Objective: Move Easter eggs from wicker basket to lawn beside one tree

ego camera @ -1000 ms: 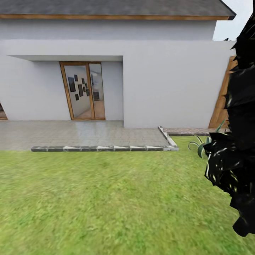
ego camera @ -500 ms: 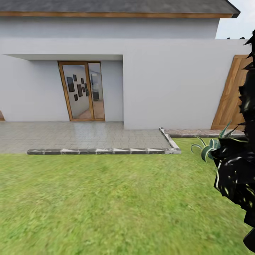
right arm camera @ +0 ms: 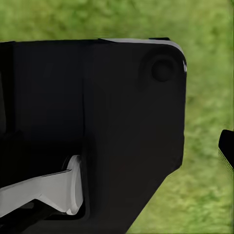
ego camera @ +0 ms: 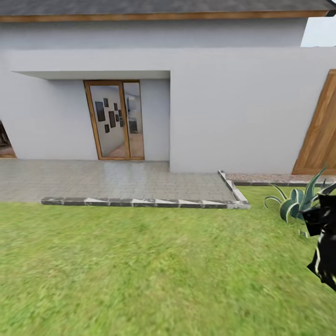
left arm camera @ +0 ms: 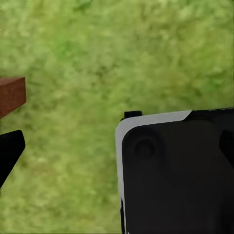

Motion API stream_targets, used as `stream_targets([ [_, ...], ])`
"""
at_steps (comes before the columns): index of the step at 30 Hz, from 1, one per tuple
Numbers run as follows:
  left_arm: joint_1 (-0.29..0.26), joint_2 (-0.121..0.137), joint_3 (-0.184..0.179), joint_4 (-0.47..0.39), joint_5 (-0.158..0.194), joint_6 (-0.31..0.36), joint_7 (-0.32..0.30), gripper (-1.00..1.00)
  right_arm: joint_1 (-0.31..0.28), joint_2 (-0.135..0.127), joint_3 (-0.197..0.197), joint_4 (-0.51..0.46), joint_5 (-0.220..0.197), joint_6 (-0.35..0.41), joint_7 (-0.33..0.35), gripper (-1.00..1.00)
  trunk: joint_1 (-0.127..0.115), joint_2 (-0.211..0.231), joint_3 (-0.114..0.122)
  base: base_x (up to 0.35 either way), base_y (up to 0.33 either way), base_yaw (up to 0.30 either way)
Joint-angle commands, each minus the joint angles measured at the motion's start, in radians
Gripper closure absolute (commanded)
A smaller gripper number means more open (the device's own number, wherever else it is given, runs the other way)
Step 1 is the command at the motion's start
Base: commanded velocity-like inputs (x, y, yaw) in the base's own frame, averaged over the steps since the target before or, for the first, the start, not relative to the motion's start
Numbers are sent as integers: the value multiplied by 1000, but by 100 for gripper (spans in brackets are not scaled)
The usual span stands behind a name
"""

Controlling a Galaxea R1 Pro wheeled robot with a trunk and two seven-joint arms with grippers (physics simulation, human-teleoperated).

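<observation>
Green lawn (ego camera: 140, 270) takes up the near ground in your head view, running up to a stone kerb (ego camera: 140, 202) and the grey paving (ego camera: 102, 179) in front of the white house (ego camera: 224, 107) with its glass door (ego camera: 116, 119); a spiky agave-like plant (ego camera: 298, 200) and a dark, ragged mass of foliage (ego camera: 324, 247) sit at the right edge, beside a slanted wooden panel (ego camera: 322, 135). You are searching at this point, since no wicker basket, egg or thick-trunked tree shows in front of you, so where the eggs lie cannot be told from here. Both wrist views look down on grass past black housings (left arm camera: 180, 170) (the right one (right arm camera: 97, 131) with a pale lever-like part), and both show black fingertips set wide apart at the edges, so the hands look open, but I cannot tell whether either carries anything. Turn the base slowly and steadily, keep the head level enough to sweep the grass away from the house, and steer clear of the dark foliage on your right.
</observation>
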State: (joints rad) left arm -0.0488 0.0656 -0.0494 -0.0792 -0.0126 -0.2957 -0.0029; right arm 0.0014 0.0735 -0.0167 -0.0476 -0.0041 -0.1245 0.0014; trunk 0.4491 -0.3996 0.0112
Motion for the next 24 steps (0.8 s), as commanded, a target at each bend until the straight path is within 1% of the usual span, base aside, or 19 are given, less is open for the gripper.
stream_targets([
  [1, 0, 0, -4, 1, -1, -3, 0, -100, 0, 0, -2, 0, 0, -3, 0, -100, 1, 0, 0, 338, 3, 16],
  [13, 0, 0, -4, 1, -1, -3, 0, -100, 0, 0, -2, 0, 0, -3, 0, -100, 1, 0, 0, 338, 1, 11],
  [16, 0, 0, -4, 1, -1, -3, 0, -100, 0, 0, -2, 0, 0, -3, 0, -100, 1, 0, 0, 338, 0, 113],
  [22, 0, 0, -4, 1, -1, -3, 0, -100, 0, 0, -2, 0, 0, -3, 0, -100, 1, 0, 0, 338, 0, 210],
  [24, 0, 0, -4, 1, -1, -3, 0, -100, 0, 0, -2, 0, 0, -3, 0, -100, 1, 0, 0, 338, 0, 107],
])
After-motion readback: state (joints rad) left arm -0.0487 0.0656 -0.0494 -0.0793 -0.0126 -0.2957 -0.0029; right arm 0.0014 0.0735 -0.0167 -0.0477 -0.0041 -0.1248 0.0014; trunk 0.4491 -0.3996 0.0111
